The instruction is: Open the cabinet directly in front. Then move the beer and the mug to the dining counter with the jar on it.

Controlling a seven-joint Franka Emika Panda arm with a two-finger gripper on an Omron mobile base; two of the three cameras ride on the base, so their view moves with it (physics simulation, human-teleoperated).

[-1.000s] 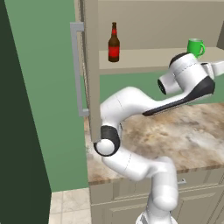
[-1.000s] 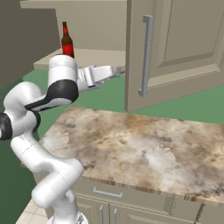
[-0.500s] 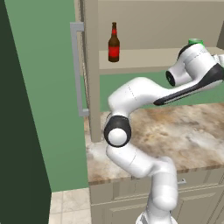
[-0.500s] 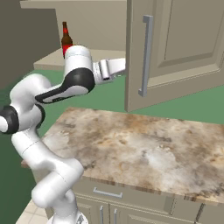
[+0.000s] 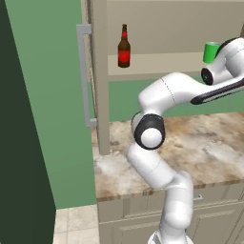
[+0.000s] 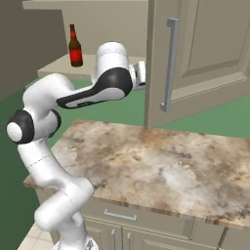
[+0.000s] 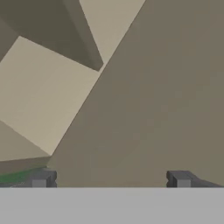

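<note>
Left base view shows the cabinet [image 5: 157, 38] with only the left door swung wide, so the opening step isn't done yet, but the shelf [image 5: 157, 64] is exposed for reaching in. Beer [image 5: 124, 47] stands upright on the shelf toward its left end; mug [image 5: 210, 51] sits on the same shelf well to the right, partly hidden behind the arm's white wrist. Both untouched on the shelf, neither held, so the carrying part hasn't begun; dining counter and jar aren't something I can place from here. Left door [image 5: 97, 76] is edge-on with its grey handle [image 5: 85, 76] facing out; in the right base view the right door [image 6: 195, 58] hangs only part open above the worktop [image 6: 146, 161], with the hand behind its edge. Arm pose: rises from the base, elbow folded low over the worktop, forearm stretched up and to the right, wrist at shelf height just by the mug. Gripper [image 7: 109, 179] points into the cabinet interior, only beige panels ahead, fingertips [image 7: 41, 179] set wide apart with nothing between them: open and empty. Judging by the wrist's place, mug seems the likelier first pick, though it isn't lined up between the fingers in the hand view.
</note>
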